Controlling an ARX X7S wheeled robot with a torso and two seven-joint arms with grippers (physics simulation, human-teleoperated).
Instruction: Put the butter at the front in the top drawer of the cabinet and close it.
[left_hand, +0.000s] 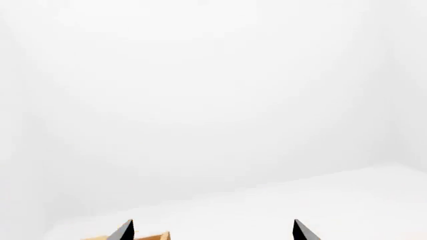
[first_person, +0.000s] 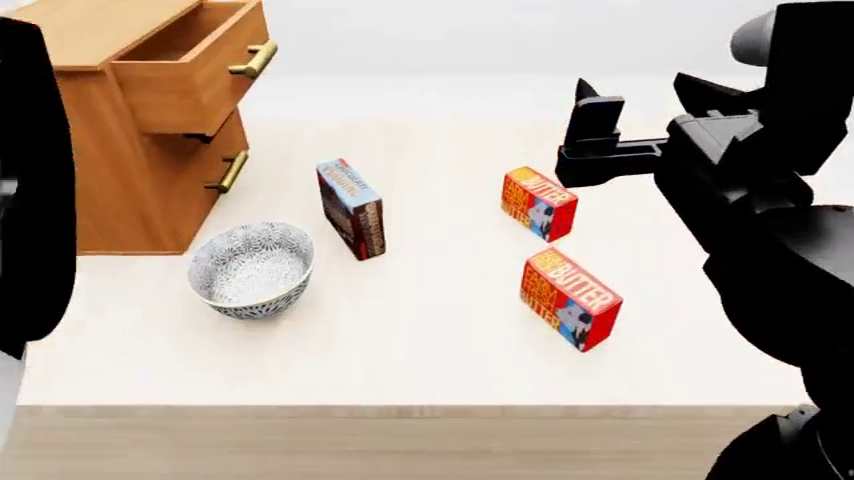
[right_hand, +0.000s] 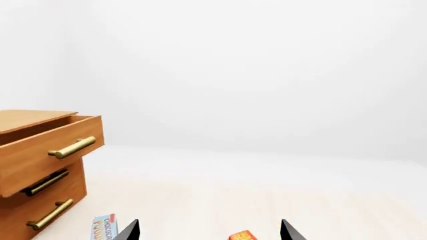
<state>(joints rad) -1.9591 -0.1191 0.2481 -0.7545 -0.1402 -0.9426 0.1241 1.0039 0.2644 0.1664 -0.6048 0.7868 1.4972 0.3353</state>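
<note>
We take the cabinet (first_person: 127, 130) as our landmark, standing at the far left of the pale table (first_person: 427, 360). Its top drawer (first_person: 187, 70) is pulled out and open, brass handle facing the table. Just in front of the cabinet sits a patterned bowl (first_person: 251, 268), and a little right of that a blue pudding box (first_person: 350, 208) stands on edge. Well to the right of the cabinet lie two butter cartons; the butter (first_person: 571, 298) at the front is nearer the table's front edge, the second carton (first_person: 538, 204) behind it. Our right gripper (first_person: 634, 105) is held up high, well short of that farther carton, jaws spread, holding nothing. Our left gripper (left_hand: 212, 231) shows two separated fingertips with nothing between them.
</note>
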